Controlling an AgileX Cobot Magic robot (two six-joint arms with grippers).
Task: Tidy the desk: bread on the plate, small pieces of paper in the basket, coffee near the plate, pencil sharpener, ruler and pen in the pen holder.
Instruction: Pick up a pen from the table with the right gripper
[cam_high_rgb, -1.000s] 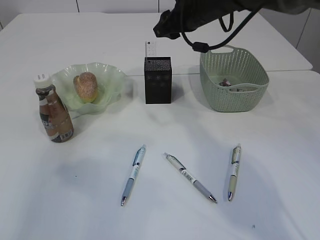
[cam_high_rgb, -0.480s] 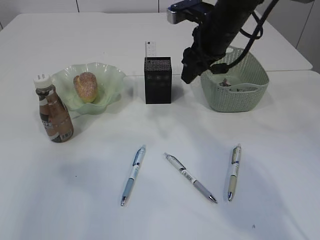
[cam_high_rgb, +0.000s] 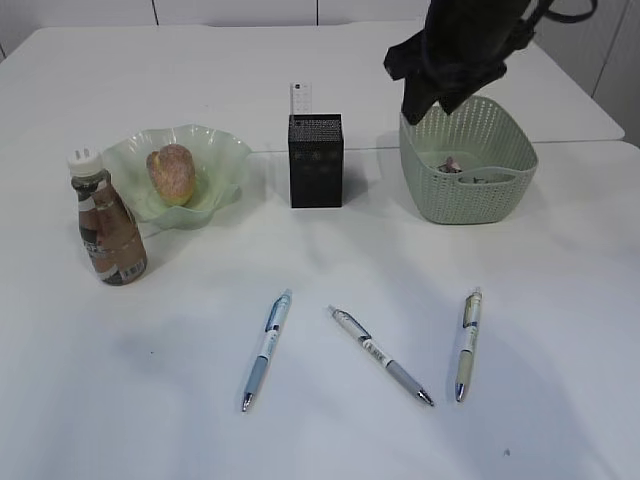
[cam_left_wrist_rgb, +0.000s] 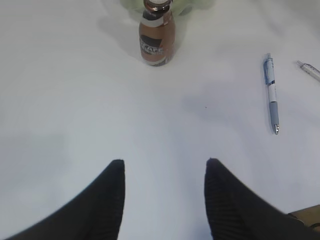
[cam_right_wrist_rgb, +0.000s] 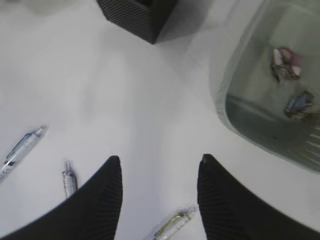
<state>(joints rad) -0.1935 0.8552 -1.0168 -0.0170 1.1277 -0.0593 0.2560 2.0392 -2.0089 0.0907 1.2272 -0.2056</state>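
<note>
Three pens remain loose on the desk (cam_high_rgb: 320, 440): the left pen (cam_high_rgb: 266, 349), the middle pen (cam_high_rgb: 382, 356) and the right pen (cam_high_rgb: 467, 343), lying well apart from each other and well below the right gripper (cam_right_wrist_rgb: 159, 192), which hangs high beside the basket (cam_high_rgb: 467, 195) with its jaws parted and nothing between them. The pen holder (cam_high_rgb: 316, 160) stands below and to that gripper's left, with the ruler (cam_high_rgb: 302, 99) upright in it. The bread (cam_high_rgb: 171, 173) sits on the plate (cam_high_rgb: 222, 152), the coffee (cam_high_rgb: 106, 222) just beside it, and paper scraps (cam_right_wrist_rgb: 291, 82) lie in the basket. The left gripper (cam_left_wrist_rgb: 164, 195) hovers released over bare desk, the coffee ahead of it. Judged step: pens into the holder. The next move calls for descent over one pen, jaws across its barrel.
</note>
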